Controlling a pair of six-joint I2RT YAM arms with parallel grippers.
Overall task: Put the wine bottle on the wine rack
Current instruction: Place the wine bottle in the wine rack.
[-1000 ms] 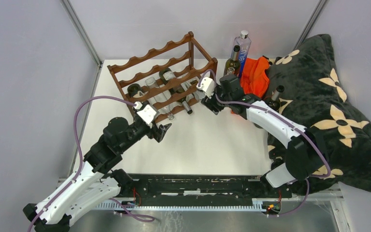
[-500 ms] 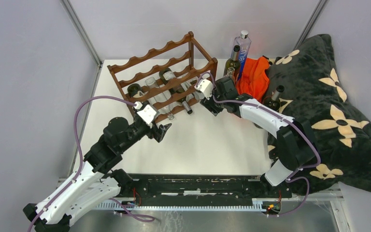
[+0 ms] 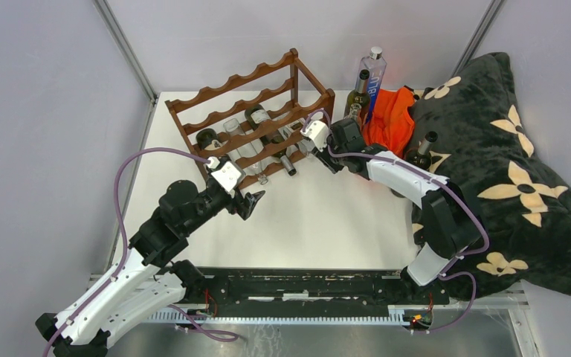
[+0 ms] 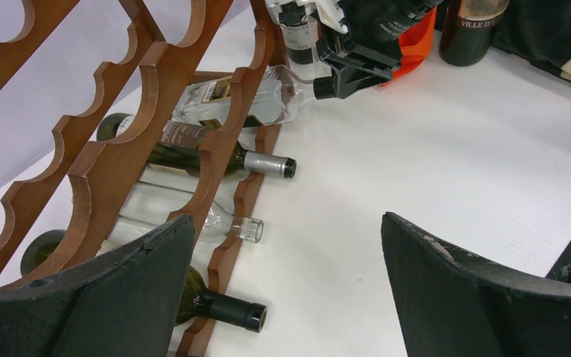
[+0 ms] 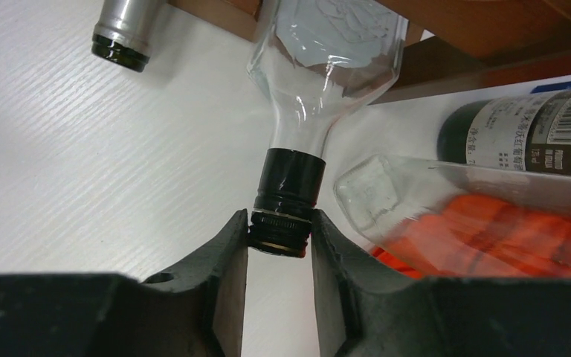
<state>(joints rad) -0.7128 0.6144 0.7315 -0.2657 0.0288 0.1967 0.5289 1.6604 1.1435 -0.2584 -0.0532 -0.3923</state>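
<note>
**A:** Glass, clear: the wine bottle lies low in the wine rack, and the right end effector is clamped on its black-capped neck.

**B:** Then push straight along the neck, I'd say. The left end effector hangs open by the rack's front.

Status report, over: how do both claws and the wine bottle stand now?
Left claw open, empty, before wine rack. Right claw shut on black cap of clear bottle, body in rack. Silver-capped bottle lies close beside.
</note>
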